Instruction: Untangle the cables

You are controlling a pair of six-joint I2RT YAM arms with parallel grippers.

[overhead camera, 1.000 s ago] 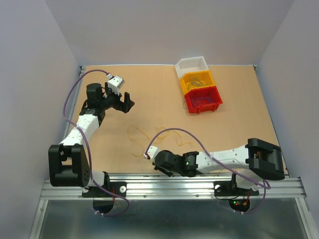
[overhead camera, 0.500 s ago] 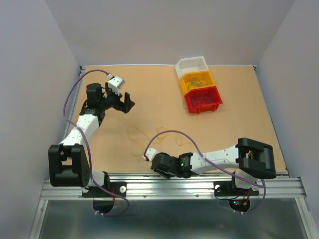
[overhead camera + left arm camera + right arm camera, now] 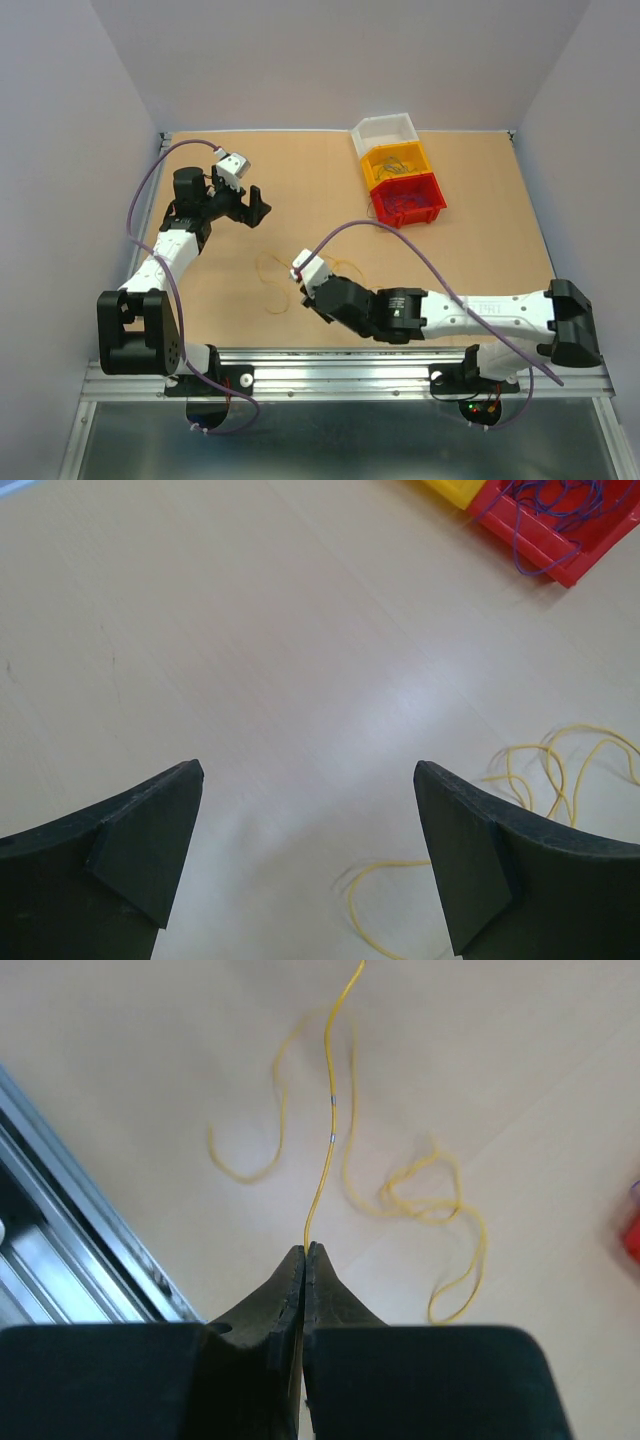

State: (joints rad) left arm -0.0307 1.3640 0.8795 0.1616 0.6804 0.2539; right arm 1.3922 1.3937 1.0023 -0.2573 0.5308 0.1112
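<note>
Right tool pinched shut on the yellow cable, strand curving slightly ahead of its tips past loose loops; left tool gaping, empty, farther off.

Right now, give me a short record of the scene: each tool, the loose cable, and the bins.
left tool: open, holding nothing
right tool: shut on one strand of the yellow cable
yellow cable: loose loops on the table, one strand running to the right tool
red bin: holds blue-purple cables
yellow bin: sits between the red bin and the white bin
</note>
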